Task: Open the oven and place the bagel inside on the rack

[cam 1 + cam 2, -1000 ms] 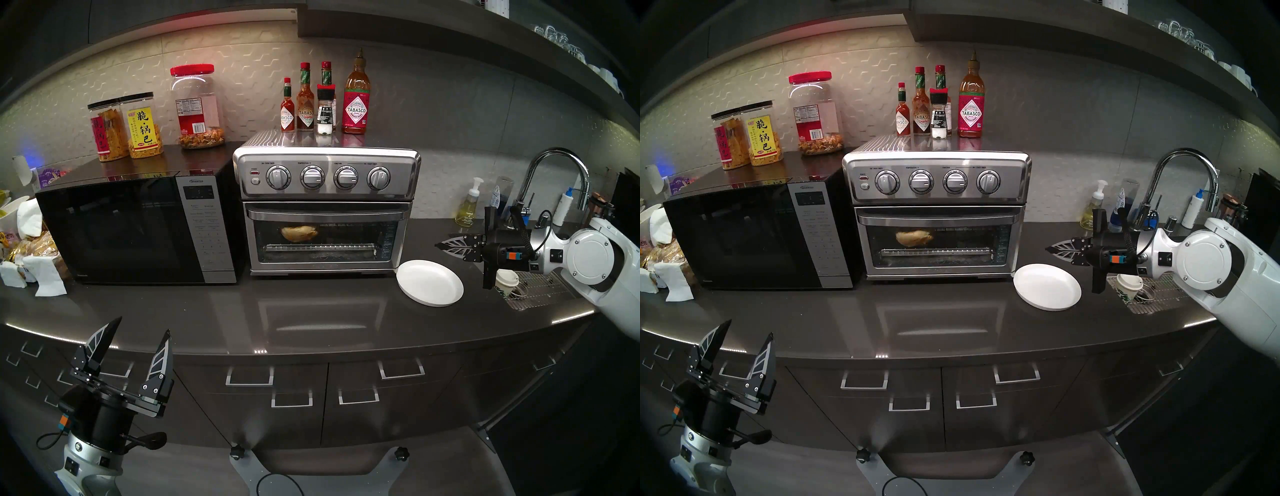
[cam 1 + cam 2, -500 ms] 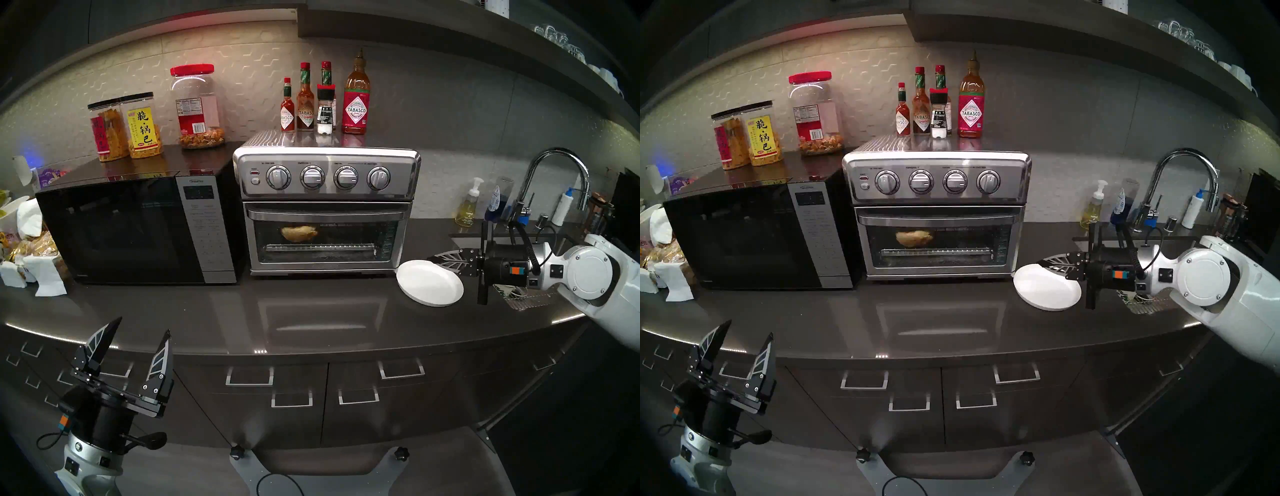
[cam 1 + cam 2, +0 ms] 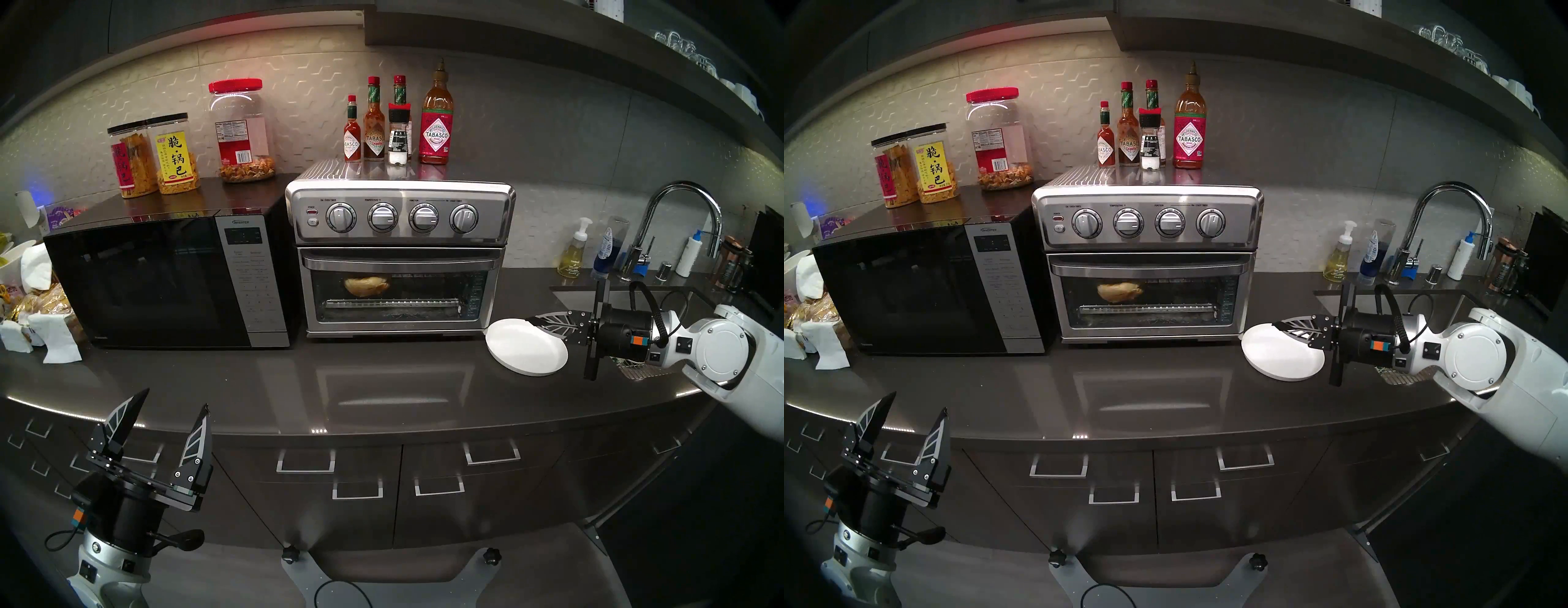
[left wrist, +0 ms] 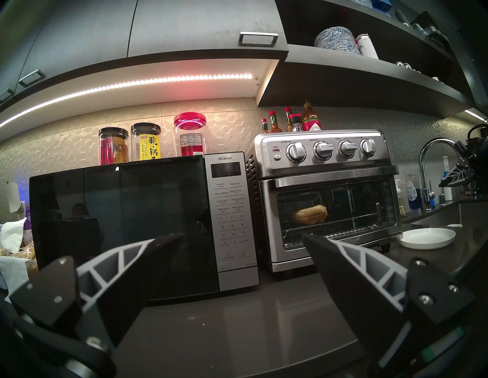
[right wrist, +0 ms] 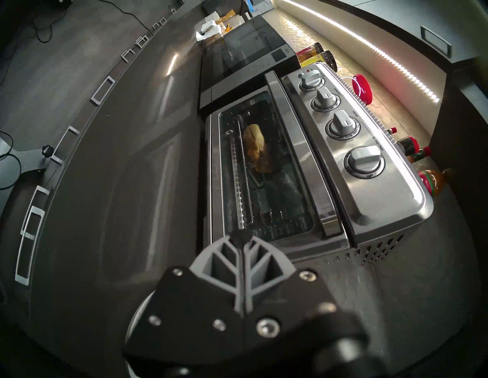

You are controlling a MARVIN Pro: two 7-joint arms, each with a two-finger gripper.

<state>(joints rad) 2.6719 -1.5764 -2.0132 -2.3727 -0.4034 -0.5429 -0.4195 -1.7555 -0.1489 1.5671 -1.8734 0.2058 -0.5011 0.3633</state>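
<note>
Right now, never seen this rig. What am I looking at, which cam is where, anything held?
A two-armed robot faces a kitchen counter. Two pictures come from its head, one from each wrist. The left gripper is open, empty, near the counter's front edge. The right gripper is shut, holding nothing, over the white plate's far edge. The oven has its door closed, with the bagel already inside above the rack. A microwave stands beside it.
</note>
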